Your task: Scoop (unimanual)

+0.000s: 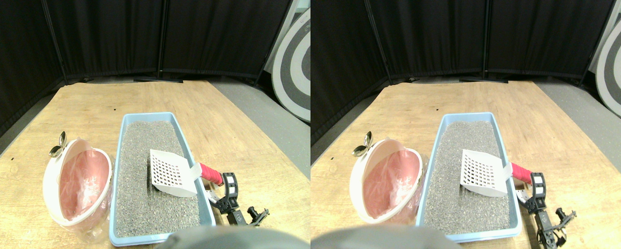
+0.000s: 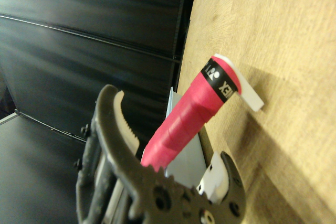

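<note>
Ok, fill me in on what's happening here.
A robot is set up to scoop litter. A white slotted scoop with a red wrapped handle lies in a blue tray of grey litter, its handle sticking out over the tray's right edge. The robot's right hand sits right at that handle; the wrist view shows the handle between the two jaws. A white bin with a pink liner waits left of the tray.

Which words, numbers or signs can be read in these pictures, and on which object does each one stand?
"EX": white letters on the black band at the end of the red handle, wrist view.
More characters on that band: too turned and blurred to read.
Stereo pair view: no readable text.
</note>
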Available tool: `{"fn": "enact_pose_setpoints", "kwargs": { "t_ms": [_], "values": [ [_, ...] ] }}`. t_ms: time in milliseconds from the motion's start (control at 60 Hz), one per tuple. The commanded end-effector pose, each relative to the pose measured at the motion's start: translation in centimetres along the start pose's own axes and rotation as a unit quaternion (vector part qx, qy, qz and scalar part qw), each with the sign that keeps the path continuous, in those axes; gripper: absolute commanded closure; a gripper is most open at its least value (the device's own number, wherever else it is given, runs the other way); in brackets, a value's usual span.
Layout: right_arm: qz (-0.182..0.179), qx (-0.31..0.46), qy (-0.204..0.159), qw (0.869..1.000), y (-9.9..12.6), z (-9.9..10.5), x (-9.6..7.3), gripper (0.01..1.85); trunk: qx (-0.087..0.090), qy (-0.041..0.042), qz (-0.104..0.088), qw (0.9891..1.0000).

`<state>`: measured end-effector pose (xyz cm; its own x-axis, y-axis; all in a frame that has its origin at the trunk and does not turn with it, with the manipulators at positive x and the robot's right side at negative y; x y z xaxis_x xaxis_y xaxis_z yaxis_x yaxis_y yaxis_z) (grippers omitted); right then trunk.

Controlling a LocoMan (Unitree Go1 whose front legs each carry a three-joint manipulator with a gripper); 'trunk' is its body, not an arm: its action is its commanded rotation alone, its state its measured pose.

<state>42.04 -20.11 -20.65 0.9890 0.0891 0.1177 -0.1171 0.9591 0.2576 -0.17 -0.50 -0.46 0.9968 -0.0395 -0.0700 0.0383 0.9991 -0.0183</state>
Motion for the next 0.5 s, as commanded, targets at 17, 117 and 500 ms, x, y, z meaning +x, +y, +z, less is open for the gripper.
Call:
{"fn": "enact_pose_setpoints", "kwargs": {
  "t_ms": [17, 117, 500],
  "values": [
    [-0.002, 0.005, -0.018, 1.0, -0.1, 0.1, 0.4, 1.05, -0.01, 0.0007, 0.004, 0.9999],
    [-0.008, 0.005, -0.01, 1.0, -0.3, 0.3, 0.9, 1.04, -0.01, 0.0007, 0.004, 0.9999],
    [-0.016, 0.02, -0.012, 1.0, -0.8, 0.1, 2.8, 1.04, -0.017, -0.001, 0.003, 0.9999]
  ]
}}
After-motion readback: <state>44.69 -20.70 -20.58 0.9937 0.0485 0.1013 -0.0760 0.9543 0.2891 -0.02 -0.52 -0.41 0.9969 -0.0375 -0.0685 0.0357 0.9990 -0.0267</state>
